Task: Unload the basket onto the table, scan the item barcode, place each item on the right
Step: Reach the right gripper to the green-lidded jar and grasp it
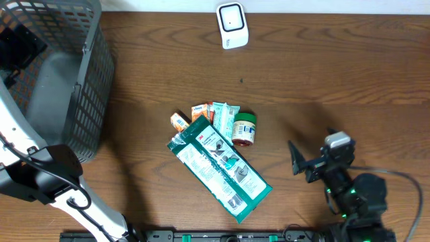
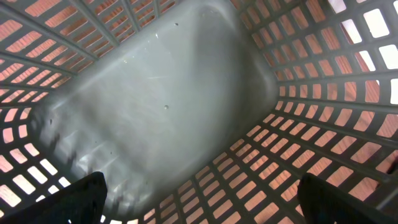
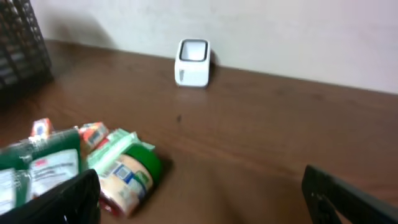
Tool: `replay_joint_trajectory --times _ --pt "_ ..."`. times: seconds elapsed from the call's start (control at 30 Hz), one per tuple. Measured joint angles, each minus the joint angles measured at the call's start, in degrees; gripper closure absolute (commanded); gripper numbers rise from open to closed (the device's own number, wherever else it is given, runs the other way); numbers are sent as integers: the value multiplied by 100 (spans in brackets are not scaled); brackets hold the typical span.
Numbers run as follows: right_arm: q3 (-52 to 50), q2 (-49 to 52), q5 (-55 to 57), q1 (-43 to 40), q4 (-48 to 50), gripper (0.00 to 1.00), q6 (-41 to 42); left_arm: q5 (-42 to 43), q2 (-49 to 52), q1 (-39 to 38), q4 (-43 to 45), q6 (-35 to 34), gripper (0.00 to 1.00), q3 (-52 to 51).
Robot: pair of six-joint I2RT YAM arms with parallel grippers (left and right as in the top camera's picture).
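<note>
Taking the overhead view as a clock face with twelve at the far wall, the right gripper (image 3: pixel 200 186) sits nearest, at about four o'clock well above the wooden table (image 1: pixel 322 81). Its two dark fingers (image 3: pixel 62 199) are spread wide with nothing between them, and it faces the pile of goods from the side. The left gripper (image 2: pixel 205 193) is also spread wide and empty. Its wrist camera looks straight down into the grey mesh basket (image 1: pixel 94 81), whose smooth floor (image 2: pixel 168 106) is bare. Around the middle of the table lies the pile of items. The closest is a large green-and-white packet (image 1: pixel 218 168), flat and slanted from ten towards four o'clock. At its far end, touching or just beside it, a small jar with a green lid (image 1: pixel 244 129) lies on its side at about one o'clock from the packet's middle. Green sachets (image 1: pixel 225 114) and small orange packets (image 1: pixel 180 121) fan out to the jar's nine o'clock, partly tucked under the packet's edge. The basket fills the ten o'clock corner, well apart from the pile. Farthest off, at twelve o'clock near the pale wall (image 3: pixel 280 31), stands the white scanner (image 1: pixel 232 25), upright, its dark window facing the table, well clear of everything else.
</note>
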Motion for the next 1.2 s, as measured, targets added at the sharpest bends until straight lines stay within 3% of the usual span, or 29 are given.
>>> replay_joint_trajectory --times 0.23,0.47,0.57,0.77,0.83,0.87,1.0,1.2 --pt "2765 1808 0 11 -2124 1 385 2 0 0 0 0 2 0" --pt "6109 3993 -9 37 -5477 1 352 2 0 0 2 0 2 0" --pt "6878 4677 -9 37 -6238 1 315 2 0 0 0 0 2 0" --pt "7208 5512 -485 37 -6428 1 461 2 0 0 0 0 2 0" --pt "7208 5727 -785 37 -6413 18 518 2 0 0 0 0 2 0" --pt "7208 5807 -896 37 -6402 19 595 2 0 0 0 0 2 0" --pt "7208 6142 -935 155 -6398 20 1224 2 0 0 0 0 2 0" --pt "7208 6749 120 918 -6354 9 2461 0 0 0 2 0 2 0"
